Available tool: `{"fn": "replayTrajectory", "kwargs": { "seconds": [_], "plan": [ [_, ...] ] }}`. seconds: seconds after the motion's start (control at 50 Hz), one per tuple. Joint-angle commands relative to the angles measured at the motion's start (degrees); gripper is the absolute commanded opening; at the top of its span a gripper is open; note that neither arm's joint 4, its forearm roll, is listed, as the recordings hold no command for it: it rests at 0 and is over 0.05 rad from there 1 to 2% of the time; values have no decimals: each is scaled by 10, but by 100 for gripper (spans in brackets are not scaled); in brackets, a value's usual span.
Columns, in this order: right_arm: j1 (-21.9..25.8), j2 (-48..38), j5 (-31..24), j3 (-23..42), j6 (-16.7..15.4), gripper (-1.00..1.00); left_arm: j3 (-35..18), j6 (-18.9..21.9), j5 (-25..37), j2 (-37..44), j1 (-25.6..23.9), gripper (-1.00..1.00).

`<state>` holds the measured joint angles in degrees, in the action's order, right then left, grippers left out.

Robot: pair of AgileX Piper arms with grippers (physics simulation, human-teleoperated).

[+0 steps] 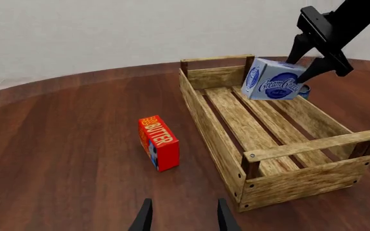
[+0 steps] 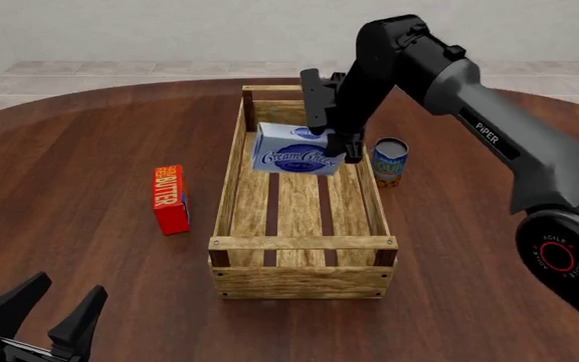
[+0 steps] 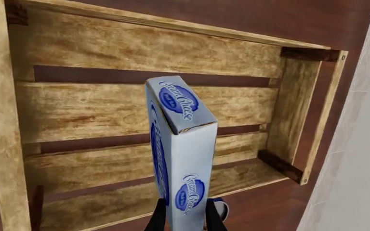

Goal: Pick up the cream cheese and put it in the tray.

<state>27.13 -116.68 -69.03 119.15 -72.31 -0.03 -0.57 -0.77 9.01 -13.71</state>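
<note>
Between the right gripper's (image 2: 338, 142) jaws the cream cheese (image 2: 295, 153) is pinched by one narrow end, hanging tilted above the tray's (image 2: 303, 243) far half. Light, stiff carton, probably; flat faces suit that grip. The left gripper (image 2: 43, 313) idles released over the desk (image 2: 88, 151).

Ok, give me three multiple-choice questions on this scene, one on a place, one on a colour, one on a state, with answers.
1. Where is the can?
A. inside the tray
B. on the table right of the tray
C. beside the butter

2. What colour is the butter box?
A. red-orange
B. green
C. white

3. What is the cream cheese doing?
A. lying on the table
B. lying on the slats
C. held above the tray by the right gripper

Answers: 1 B, it stands outside the right wall. 2 A, as the front view shows. 3 C, fingers clamp it in mid-air.
</note>
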Motion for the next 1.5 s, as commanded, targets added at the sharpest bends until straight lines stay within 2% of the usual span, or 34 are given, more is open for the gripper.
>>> {"fn": "replayTrajectory", "kwargs": {
  "seconds": [0.02,0.36,0.52,0.7,0.74,0.94,1.5],
  "plan": [
    [-3,-3,38,-41,-7,-100,0,0,3,-3,0,100],
    [10,-11,92,-112,-10,-100,0,0,10,-11,-1,100],
    [9,-19,105,-121,-16,-100,0,-1,15,-15,-2,100],
    [18,-24,117,-134,-10,-100,0,-1,20,-20,-2,100],
    [25,-29,113,-124,-1,-100,0,-2,21,-22,-2,100],
    [22,-33,127,-136,-6,-100,0,-1,23,-22,-1,100],
    [37,-47,164,-181,14,-100,0,-3,25,-23,-1,100]
  ]
}}
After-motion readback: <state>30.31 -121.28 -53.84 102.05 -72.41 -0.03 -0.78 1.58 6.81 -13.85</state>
